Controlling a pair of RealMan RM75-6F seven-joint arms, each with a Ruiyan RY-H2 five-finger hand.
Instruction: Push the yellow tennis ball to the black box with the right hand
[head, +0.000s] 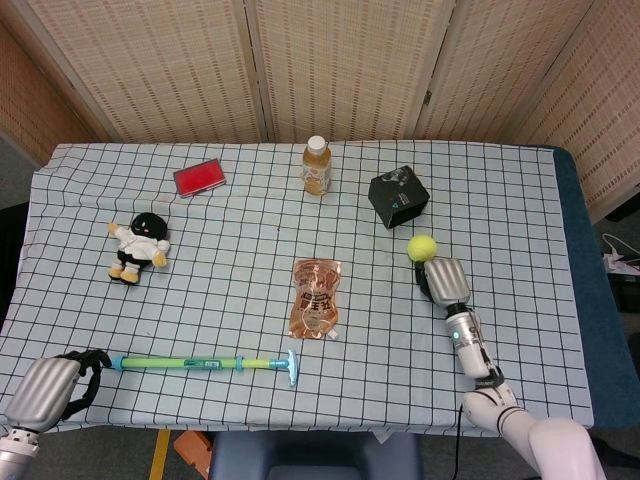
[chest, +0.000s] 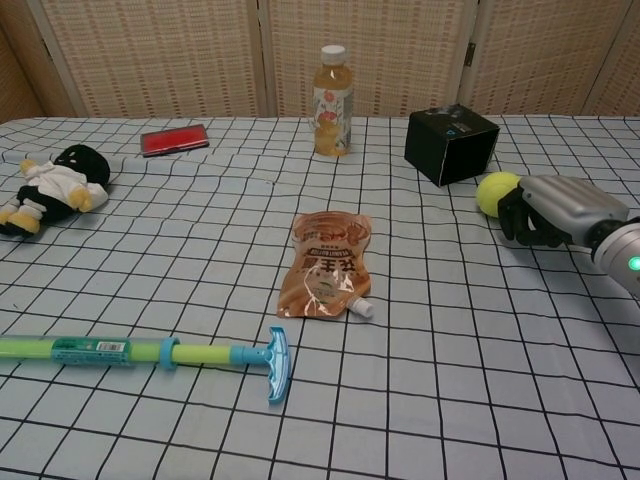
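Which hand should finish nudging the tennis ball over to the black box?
Right. The right hand sits directly behind the tennis ball, with the black box just beyond it. The left hand is at the opposite near corner, by the green-handled tool.

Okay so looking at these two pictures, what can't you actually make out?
- Right hand: its metal back hides the fingers in the head view, so contact with the tennis ball is unclear.
- Left hand: only in the head view's corner, fingers unclear.
- Black box, bottle and pouch: print too small to read.
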